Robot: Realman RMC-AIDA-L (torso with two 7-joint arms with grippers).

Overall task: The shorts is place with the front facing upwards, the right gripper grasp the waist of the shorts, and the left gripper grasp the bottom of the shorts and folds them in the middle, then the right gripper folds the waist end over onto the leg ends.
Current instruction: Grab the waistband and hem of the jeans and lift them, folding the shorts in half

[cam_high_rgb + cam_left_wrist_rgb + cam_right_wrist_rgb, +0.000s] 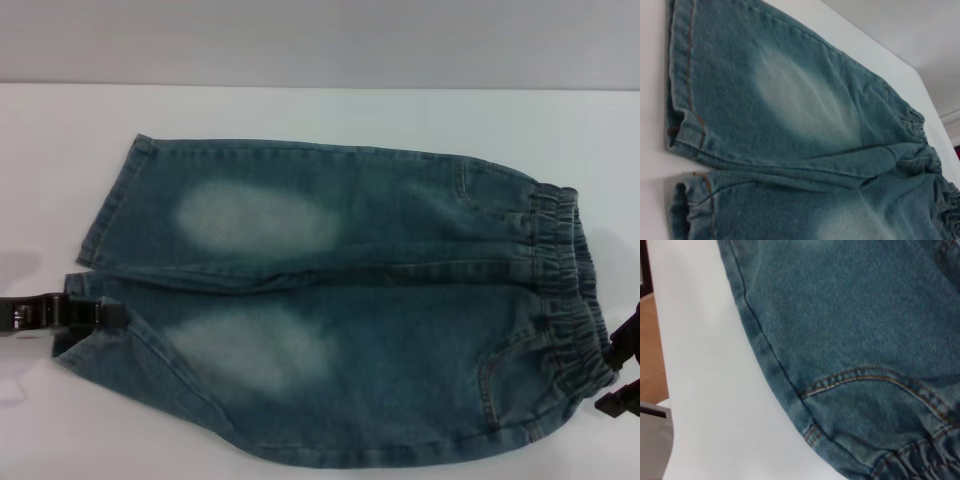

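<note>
Two pale oval patches on the shorts (340, 300), one per leg. Spread flat, front up, on a white table (300, 110). Plain pale wall (300, 40) behind the far table edge. Seen past the table edge in the right wrist view: a strip of brown floor (650, 350).

Lying lengthwise across the table: ruched waist (565, 290) toward the robot's right, leg hems (100, 230) toward its left, with a slit between the two legs. Far leg flat. Near leg angled slightly toward the robot, its hem corner a little turned. Orange stitching along the hems in the left wrist view, and along a curved pocket seam (875, 375) just short of the gathered band in the right wrist view. Pocket contents not visible.

Left gripper (95, 313) low at the table's left side, reaching in slanted downward, its tip touching the near leg's hem. Whether clamped on the denim or merely against it: cannot tell.

Right gripper (618, 372) at the right edge of the head view, just beside the near end of the waist. Two black prongs parted, with white table between them and nothing held.
</note>
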